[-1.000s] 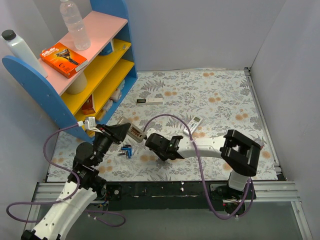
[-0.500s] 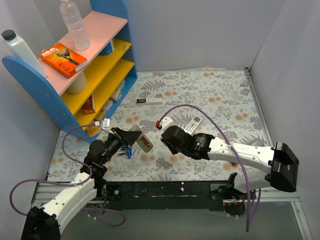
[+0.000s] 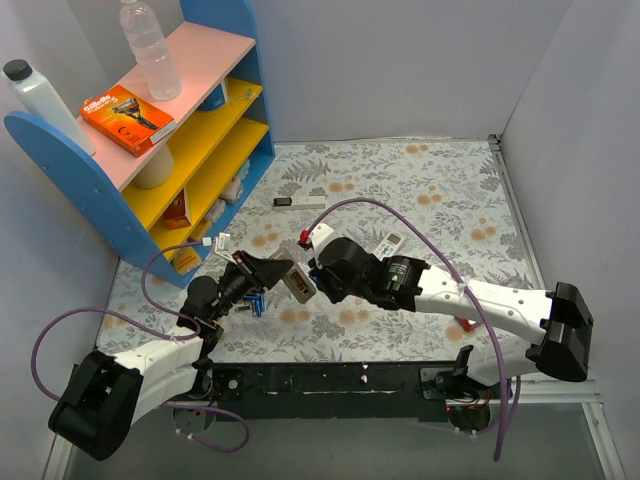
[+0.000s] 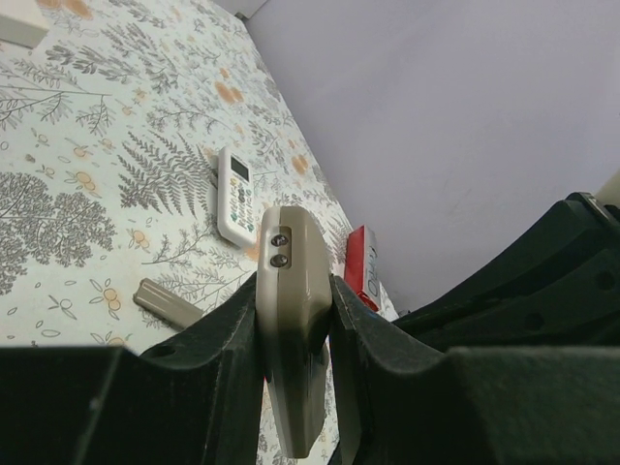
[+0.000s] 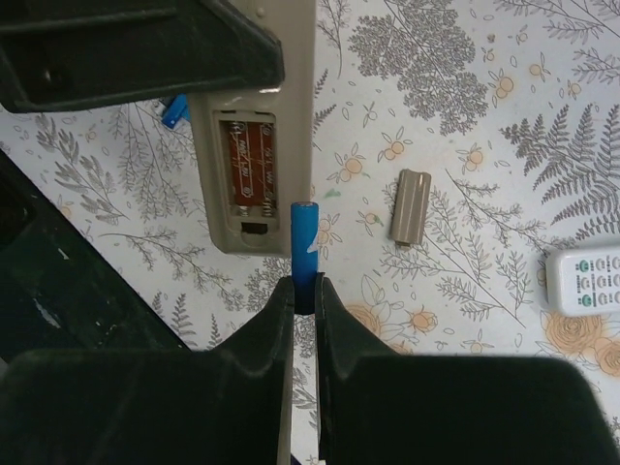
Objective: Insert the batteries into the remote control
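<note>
My left gripper is shut on the remote control and holds it edge-on above the table; both also show in the top view, the left gripper and the remote. In the right wrist view the remote's back faces the camera, its battery compartment open and empty, springs showing. My right gripper is shut on one blue battery, upright just beside the remote's lower right corner. The other batteries lie on the table under the left arm. The loose battery cover lies on the table.
A slimmer white remote lies to the right, also in the left wrist view. A white bar with a black end lies farther back. A red item sits under the right arm. The blue shelf unit stands at left.
My right gripper has risen with the battery, up to the remote's side. My left gripper has shifted the remote slightly right, and its arm has lowered.
</note>
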`<action>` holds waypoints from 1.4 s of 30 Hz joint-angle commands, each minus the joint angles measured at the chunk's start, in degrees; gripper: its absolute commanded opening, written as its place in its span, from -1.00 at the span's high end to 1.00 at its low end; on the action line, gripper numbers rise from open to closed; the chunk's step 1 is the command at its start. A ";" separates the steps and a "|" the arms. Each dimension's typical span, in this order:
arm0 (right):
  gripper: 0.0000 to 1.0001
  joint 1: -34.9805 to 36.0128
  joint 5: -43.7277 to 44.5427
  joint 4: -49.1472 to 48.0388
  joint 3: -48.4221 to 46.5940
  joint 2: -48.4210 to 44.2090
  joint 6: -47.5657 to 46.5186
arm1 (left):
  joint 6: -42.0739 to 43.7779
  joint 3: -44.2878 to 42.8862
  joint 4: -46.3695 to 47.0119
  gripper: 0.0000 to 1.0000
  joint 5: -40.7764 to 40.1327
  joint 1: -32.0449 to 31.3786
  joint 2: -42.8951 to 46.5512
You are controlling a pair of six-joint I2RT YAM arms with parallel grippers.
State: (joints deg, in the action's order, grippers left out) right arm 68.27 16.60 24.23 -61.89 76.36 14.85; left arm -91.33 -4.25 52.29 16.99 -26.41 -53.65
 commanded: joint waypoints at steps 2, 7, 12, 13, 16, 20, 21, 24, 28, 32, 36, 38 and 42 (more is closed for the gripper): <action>0.97 0.20 -2.97 -1.55 -4.82 2.74 0.88 | -0.43 -0.06 10.90 1.00 1.38 0.22 -2.95; 0.97 0.20 -3.77 -2.08 -6.40 4.85 1.85 | -0.60 0.03 12.92 1.00 1.64 0.22 -4.18; 0.97 0.11 -4.29 -1.64 -7.98 7.14 2.02 | -0.87 0.21 13.71 1.00 1.90 0.13 -4.10; 0.97 0.20 -4.56 -1.55 -8.42 7.40 2.11 | -1.04 0.38 13.97 1.00 1.90 0.22 -4.18; 0.97 0.11 -5.17 -1.73 -8.86 8.02 2.02 | -1.31 0.82 14.68 1.00 1.90 0.05 -4.27; 0.97 0.20 -5.26 -1.64 -9.30 8.81 2.37 | -2.01 1.26 16.17 1.00 2.43 0.22 -4.80; 0.97 0.11 -5.26 -1.64 -9.48 8.90 2.46 | -2.18 1.35 16.35 1.00 2.69 0.05 -4.89; 0.97 0.11 -5.17 -2.16 -9.48 9.07 3.25 | -3.33 1.88 17.40 1.00 2.78 0.13 -4.89; 0.97 0.11 -5.70 -3.13 -9.30 8.99 3.96 | -5.00 2.49 19.16 1.00 2.61 0.13 -4.97; 0.97 0.20 -6.58 -4.10 -9.22 9.07 4.40 | -6.93 2.76 21.27 1.00 3.13 0.05 -5.85; 0.97 0.20 -7.63 -4.72 -9.30 9.33 4.57 | -8.51 3.11 23.29 1.00 3.22 0.05 -6.99; 0.97 0.11 -8.16 -4.89 -9.30 9.51 4.57 | -9.39 3.20 24.34 1.00 3.22 -0.04 -7.70; 0.95 0.20 -9.04 -4.54 -9.83 9.69 4.57 | -10.88 3.28 26.10 1.00 2.96 -0.39 -8.67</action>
State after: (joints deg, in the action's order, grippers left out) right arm 68.20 10.33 22.35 -69.23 84.90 18.63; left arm -98.02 -2.28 70.02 18.52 -26.09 -62.24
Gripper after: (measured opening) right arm 0.131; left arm 0.269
